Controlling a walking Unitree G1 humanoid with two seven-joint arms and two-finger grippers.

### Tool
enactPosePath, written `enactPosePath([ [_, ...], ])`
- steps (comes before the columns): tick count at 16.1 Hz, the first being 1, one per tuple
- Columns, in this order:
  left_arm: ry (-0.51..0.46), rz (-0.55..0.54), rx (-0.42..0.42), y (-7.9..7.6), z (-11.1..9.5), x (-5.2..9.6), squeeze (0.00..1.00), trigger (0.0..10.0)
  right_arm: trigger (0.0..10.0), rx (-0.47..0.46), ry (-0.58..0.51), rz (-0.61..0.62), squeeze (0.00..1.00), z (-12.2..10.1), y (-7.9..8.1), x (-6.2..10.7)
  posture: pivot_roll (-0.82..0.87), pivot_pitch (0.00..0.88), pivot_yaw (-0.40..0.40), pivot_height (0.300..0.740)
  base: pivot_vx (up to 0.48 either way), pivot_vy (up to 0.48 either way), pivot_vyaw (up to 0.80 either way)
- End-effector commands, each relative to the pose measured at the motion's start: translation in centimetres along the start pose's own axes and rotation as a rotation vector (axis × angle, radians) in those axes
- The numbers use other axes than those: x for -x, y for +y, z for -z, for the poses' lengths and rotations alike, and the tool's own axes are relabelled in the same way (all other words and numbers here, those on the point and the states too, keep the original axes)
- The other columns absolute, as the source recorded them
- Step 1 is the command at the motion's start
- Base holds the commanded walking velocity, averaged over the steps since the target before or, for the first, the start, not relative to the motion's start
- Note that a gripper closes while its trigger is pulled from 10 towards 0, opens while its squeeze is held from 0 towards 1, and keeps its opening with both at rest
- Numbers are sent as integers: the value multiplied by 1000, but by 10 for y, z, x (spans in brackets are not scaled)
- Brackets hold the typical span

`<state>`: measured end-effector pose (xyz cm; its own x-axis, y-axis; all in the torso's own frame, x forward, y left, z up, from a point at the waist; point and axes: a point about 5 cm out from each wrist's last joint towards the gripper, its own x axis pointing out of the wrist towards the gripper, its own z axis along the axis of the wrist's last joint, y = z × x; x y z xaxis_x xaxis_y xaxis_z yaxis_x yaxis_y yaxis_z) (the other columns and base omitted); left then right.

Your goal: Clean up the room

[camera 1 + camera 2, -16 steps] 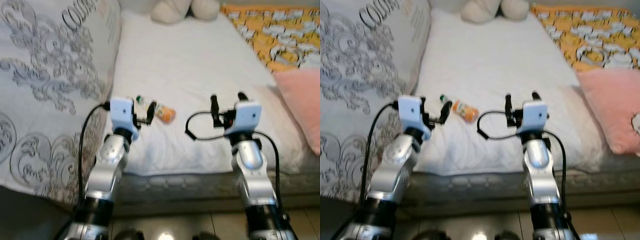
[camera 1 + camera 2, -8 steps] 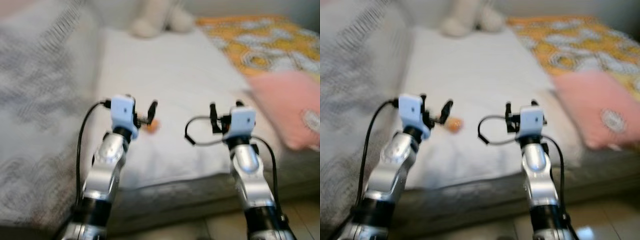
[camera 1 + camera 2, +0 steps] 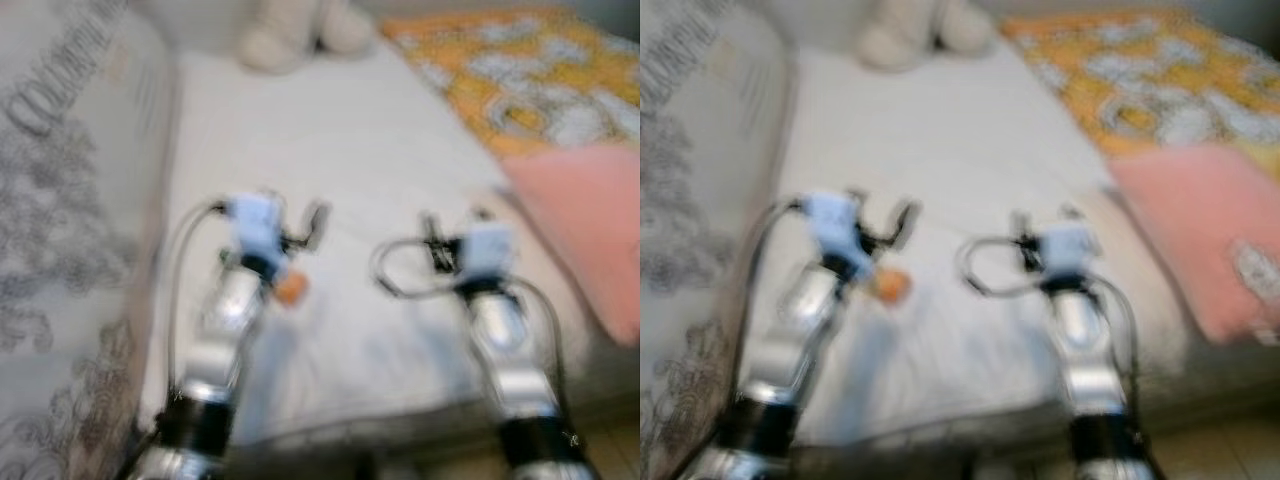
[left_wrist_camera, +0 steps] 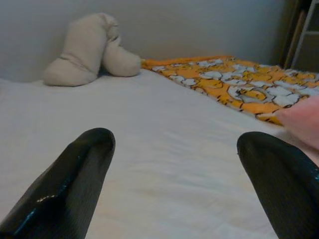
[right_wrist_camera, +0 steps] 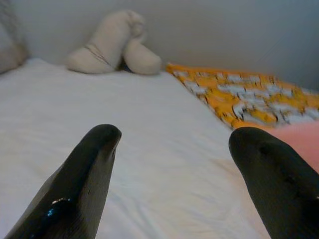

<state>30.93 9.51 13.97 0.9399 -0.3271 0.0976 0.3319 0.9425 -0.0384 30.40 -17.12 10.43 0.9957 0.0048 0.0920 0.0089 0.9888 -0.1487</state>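
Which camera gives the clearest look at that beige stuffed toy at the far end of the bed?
The left wrist view: the stuffed toy sits sharp and whole against the wall. The right wrist view shows it nearly as well, slightly softer. In both eye views it is blurred and cut off by the top edge.

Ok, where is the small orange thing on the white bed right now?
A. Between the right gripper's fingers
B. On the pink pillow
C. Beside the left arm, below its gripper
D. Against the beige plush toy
C: the blurred orange thing lies on the white bed beside the left arm, just below the open left gripper.
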Motion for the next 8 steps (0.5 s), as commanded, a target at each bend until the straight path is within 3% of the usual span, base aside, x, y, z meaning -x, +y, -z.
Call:
enactPosePath([
  [1, -4, -49, -29, 13, -3, 4, 0, 10000, 10000, -55, -3, -38, 0, -5, 11, -5, -119, 0, 55, 740, 0, 0, 0],
  [4, 6, -51, -39, 14, -1, 10, 0, 10000, 10000, -173, 114, -27, 0, 5, 3, -18, -85, 0, 43, 740, 0, 0, 0],
  [8, 21, -62, -57, 18, -1, 17, 0, 10000, 10000, -161, 167, -47, 0, 8, -5, -36, -49, 0, 41, 740, 0, 0, 0],
])
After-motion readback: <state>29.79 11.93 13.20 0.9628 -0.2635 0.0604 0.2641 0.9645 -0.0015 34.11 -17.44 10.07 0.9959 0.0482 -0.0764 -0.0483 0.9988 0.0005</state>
